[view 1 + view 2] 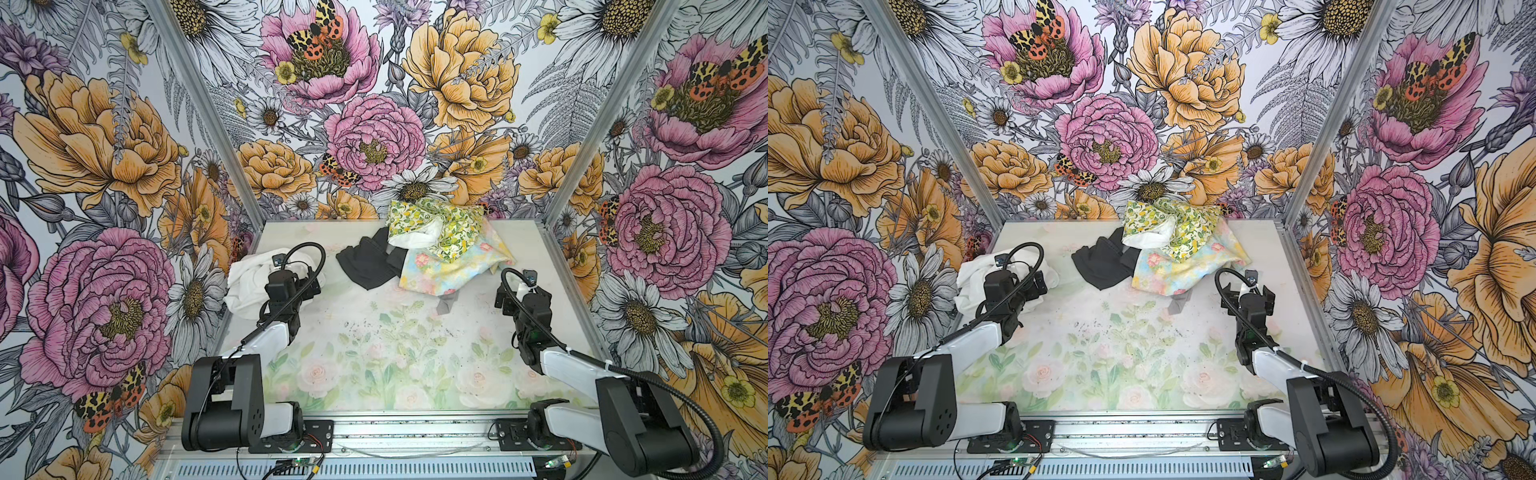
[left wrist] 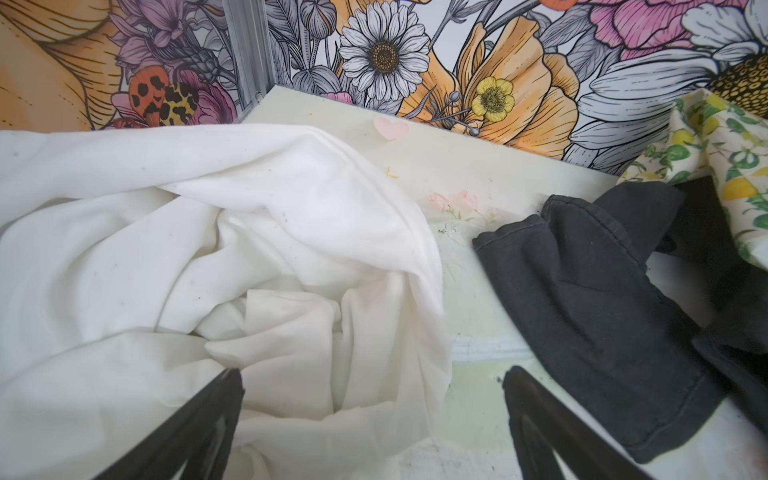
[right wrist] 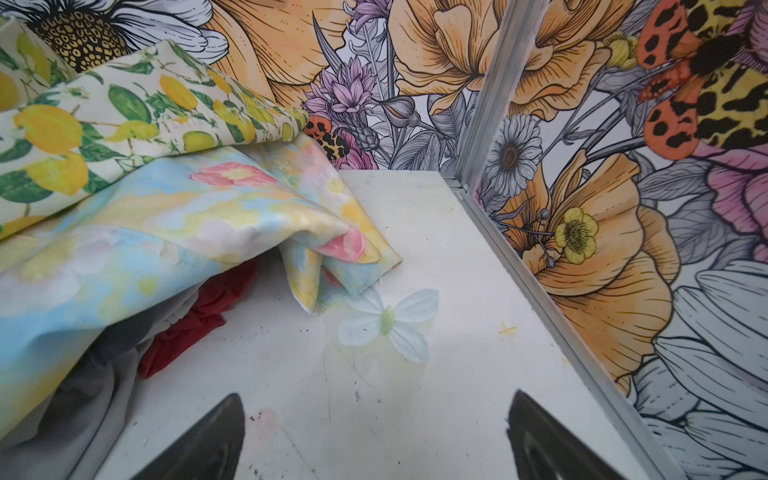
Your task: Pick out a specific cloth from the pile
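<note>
- Big plain white soft cloth (image 1: pixel 245 284): crumpled in a lump at the left side of the table, close to the left wall.
- Already out of the pile of mixed cloths (image 1: pixel 440 249), with a strip of bare table between the two.
- Pale flat table with faint painted roses (image 1: pixel 374 345): under everything.
- Left claw (image 2: pixel 372 376): black, spread wide, holding nothing.
- One finger (image 2: pixel 195 424) over the white cloth, the other over bare table near the black cloth. Touching the white cloth or not: cannot tell.
- Right claw (image 3: pixel 378 397): spread wide too, holding nothing, over bare table just beside the pile, on the side of the right wall.
- Pile of mixed cloths: at the back middle of the table, up against the back wall.
- Crumpled black cloth (image 1: pixel 368 262): at the left edge of the pile, nearest to the white cloth.
- Lemon-and-leaf print cloth with a white underside (image 1: pixel 453 220): on top, at the back.
- Pastel pink, blue and yellow flower cloth (image 1: pixel 453 268): at the front right of the pile, partly under the lemon cloth.
- Small grey piece (image 1: pixel 446 303): peeking out from under the pastel cloth, at the front.
- Dark red cloth (image 3: pixel 199 316): in the right wrist view only, tucked under the pastel cloth.
- Walls with big drawn flowers and moths (image 1: pixel 104 166): on three sides of the table.
</note>
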Robot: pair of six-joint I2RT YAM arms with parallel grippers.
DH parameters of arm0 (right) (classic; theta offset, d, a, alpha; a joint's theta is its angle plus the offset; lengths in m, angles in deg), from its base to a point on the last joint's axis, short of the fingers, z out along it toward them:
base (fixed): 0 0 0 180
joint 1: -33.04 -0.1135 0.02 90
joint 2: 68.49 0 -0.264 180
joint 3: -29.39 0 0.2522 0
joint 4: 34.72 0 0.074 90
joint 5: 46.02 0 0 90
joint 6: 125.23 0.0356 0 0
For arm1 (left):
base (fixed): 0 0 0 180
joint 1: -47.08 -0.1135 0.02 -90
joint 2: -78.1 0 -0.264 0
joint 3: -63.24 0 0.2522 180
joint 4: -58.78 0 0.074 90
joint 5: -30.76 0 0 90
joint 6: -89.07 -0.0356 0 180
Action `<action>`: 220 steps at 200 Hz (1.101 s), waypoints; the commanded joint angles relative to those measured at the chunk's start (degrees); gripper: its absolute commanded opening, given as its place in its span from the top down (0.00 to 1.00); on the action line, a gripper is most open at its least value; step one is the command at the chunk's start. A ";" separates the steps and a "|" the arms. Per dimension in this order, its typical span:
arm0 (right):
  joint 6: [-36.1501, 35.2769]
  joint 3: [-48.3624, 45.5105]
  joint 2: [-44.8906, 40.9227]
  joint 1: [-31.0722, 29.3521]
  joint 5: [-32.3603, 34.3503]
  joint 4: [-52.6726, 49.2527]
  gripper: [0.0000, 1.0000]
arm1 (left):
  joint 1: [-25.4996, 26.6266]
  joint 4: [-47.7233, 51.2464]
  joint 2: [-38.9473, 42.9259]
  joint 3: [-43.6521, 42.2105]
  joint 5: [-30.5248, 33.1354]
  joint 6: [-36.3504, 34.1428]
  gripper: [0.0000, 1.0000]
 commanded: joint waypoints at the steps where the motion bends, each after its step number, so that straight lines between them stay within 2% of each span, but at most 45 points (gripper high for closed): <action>1: -2.43 -0.72 4.53 1.30 -2.51 13.23 0.01 | -1.16 -9.58 -1.40 -2.58 -2.26 -2.03 0.01; 25: 0.31 0.00 9.74 4.71 -6.41 17.06 0.01 | -2.26 -14.72 -2.21 -4.50 -3.03 -2.27 0.01; 58: 0.27 -0.68 16.90 5.40 -8.63 25.47 0.01 | -0.86 -25.08 -5.43 -6.96 -1.63 -5.01 0.01; 69: 1.14 0.16 15.80 5.58 -8.53 21.90 0.01 | 0.19 -29.15 -7.42 -8.14 -1.67 -6.24 0.01; 90: 1.25 0.64 16.06 5.88 -9.14 21.48 0.01 | 1.00 -39.00 -11.78 -11.02 -0.60 -7.18 0.01; 100: 0.95 1.93 16.64 5.95 -9.71 19.95 0.01 | 0.93 -35.38 -10.79 -10.29 -0.40 -6.90 0.01; 120: 1.62 5.56 16.71 6.26 -9.86 13.00 0.01 | 1.44 -35.96 -11.14 -10.19 0.47 -7.22 0.01; 150: 1.69 5.35 16.65 6.76 -10.76 13.15 0.01 | 2.07 -37.04 -11.53 -10.32 1.41 -7.62 0.01; 169: 1.63 5.02 16.46 6.69 -10.75 13.71 0.01 | 3.64 -37.36 -11.54 -10.48 4.91 -8.36 0.01; 220: 1.65 5.02 16.47 6.64 -10.78 13.63 0.00 | 3.90 -37.60 -11.47 -10.66 6.86 -8.24 0.01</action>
